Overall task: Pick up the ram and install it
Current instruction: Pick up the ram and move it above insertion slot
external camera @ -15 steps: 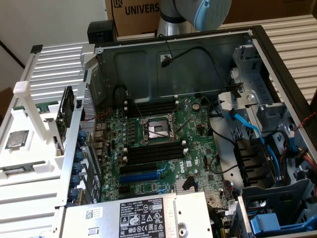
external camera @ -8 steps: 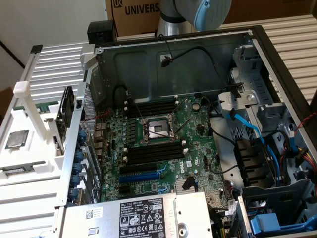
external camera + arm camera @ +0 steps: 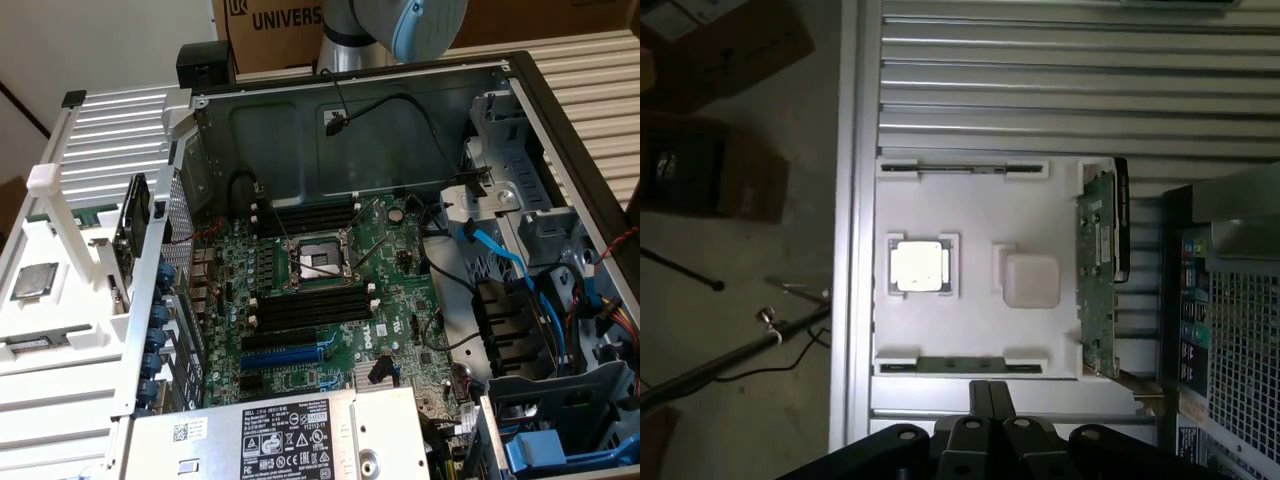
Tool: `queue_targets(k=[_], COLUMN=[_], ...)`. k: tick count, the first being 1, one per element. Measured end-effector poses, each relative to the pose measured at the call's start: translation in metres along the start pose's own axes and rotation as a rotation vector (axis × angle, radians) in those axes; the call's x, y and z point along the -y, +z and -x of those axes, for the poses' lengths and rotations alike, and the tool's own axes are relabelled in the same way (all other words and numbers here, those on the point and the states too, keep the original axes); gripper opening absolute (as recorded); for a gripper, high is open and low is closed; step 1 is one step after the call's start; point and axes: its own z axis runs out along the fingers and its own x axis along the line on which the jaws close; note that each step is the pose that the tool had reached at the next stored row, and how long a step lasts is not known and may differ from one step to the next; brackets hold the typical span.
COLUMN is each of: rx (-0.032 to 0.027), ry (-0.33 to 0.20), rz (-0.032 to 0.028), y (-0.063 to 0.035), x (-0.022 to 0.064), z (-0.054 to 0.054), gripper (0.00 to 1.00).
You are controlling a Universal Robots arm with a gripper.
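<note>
The black two-finger gripper (image 3: 988,390) has its jaws pressed together and holds nothing. It hangs over the flat white plastic tray (image 3: 970,215), high above the ram (image 3: 960,365). The ram is a long, thin green stick that seems to lie in a groove at the tray's edge, likely so it cannot slide. In the open grey metal computer case (image 3: 290,125), the long black memory slots (image 3: 310,305) look empty.
</note>
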Motion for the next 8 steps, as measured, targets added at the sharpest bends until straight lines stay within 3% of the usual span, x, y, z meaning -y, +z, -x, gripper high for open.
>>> queue_targets(k=[8], rx=[-0.0022], ry=[-0.145], rz=[0.0012], y=[0.0024], x=[0.0001], z=[0.0000], gripper=[0.10])
